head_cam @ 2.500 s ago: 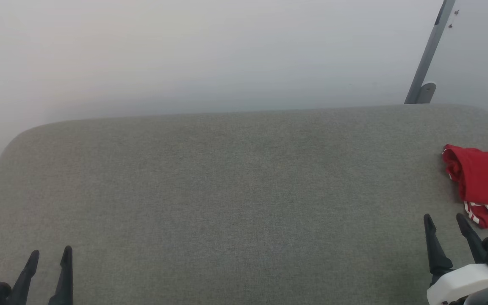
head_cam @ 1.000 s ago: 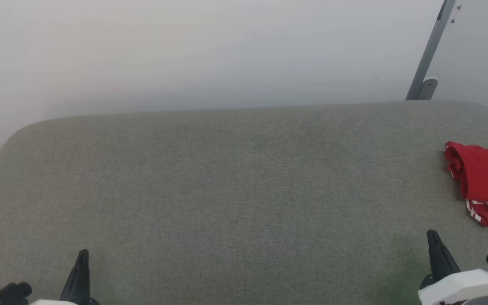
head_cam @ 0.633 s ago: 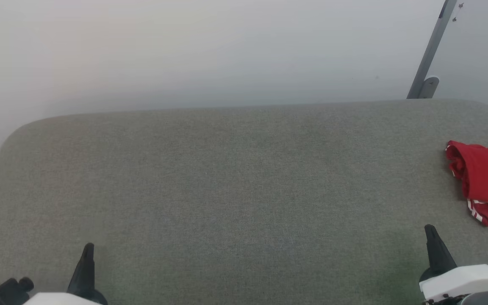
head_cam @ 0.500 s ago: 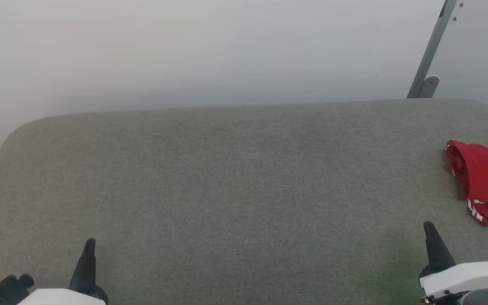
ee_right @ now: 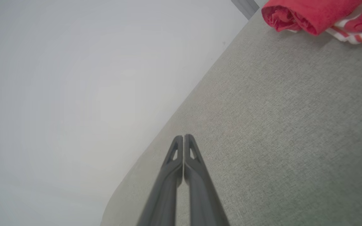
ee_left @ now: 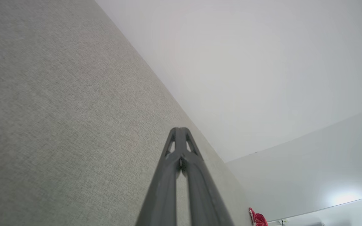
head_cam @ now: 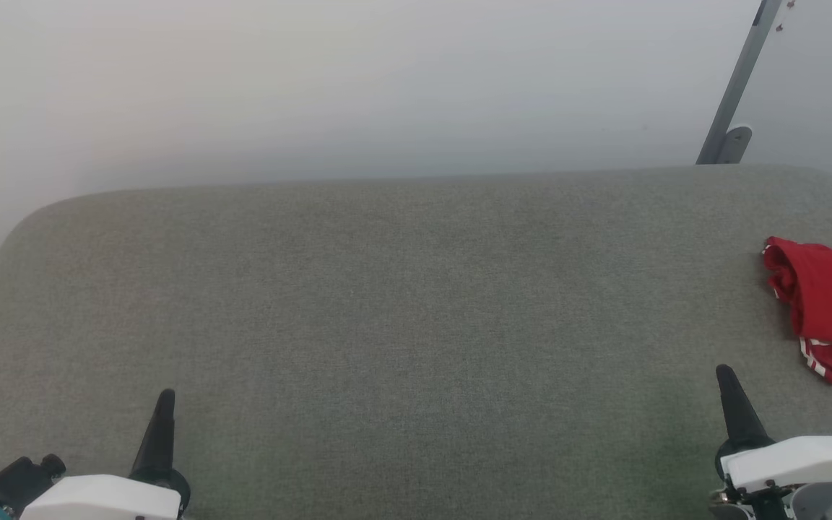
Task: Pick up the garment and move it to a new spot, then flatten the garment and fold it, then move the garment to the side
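The garment (head_cam: 831, 307) lies folded into a small red bundle with red-white striped trim at the far right edge of the grey padded table (head_cam: 401, 310); its lettering is hidden. It also appears in the right wrist view, at the top right (ee_right: 313, 14), and as a tiny red patch in the left wrist view (ee_left: 258, 219). My right gripper (head_cam: 728, 383) sits low at the right, short of the garment, fingers pressed together and empty (ee_right: 183, 138). My left gripper (head_cam: 164, 404) rests at the lower left, shut on nothing (ee_left: 178, 130).
A pale wall rises behind the table's rounded far edge. A slanted grey metal post (head_cam: 737, 87) stands at the back right corner. The grey cloth surface spreads wide between the two grippers.
Both grippers went from open to shut and rolled onto their sides, and each arm edged forward. The garment stayed put; the camera shifted slightly.
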Available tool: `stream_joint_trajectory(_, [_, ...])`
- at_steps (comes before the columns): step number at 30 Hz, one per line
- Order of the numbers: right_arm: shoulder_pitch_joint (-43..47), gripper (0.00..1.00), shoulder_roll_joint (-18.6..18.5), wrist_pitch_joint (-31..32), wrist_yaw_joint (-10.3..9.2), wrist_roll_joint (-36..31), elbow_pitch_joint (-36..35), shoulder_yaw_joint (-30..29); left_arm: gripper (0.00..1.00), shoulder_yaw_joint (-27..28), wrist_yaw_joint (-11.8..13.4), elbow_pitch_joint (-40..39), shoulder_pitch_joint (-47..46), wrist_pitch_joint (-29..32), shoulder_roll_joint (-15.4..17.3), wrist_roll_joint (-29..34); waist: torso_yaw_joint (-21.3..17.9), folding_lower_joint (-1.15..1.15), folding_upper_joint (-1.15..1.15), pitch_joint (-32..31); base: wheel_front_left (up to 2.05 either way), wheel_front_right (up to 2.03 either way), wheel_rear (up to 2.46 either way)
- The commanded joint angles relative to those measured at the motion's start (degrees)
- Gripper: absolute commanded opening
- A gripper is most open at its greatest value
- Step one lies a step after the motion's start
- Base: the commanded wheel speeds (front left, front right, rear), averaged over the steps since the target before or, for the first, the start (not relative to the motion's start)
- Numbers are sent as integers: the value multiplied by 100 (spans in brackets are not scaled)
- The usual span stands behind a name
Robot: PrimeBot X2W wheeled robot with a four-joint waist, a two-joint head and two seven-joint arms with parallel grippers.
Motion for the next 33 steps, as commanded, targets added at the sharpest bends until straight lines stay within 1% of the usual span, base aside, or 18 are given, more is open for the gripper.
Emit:
stream_joint_trajectory(1, [-147,0,-3,45,2,178,-81,-25,0,32,-9,-72,-147,53,5,-158,2,0,0,5,0,0,0])
stream_joint_trajectory(19, [-248,0,91,320,2,1246,-179,-41,0,56,-11,-72,-360,349,-189,-1040,19,0,0,65,0,0,0])
stream_joint_trajectory(33, [-318,0,144,486,2,1880,-220,-49,0,70,-13,-71,-497,520,-296,-1589,31,0,0,105,0,0,0])
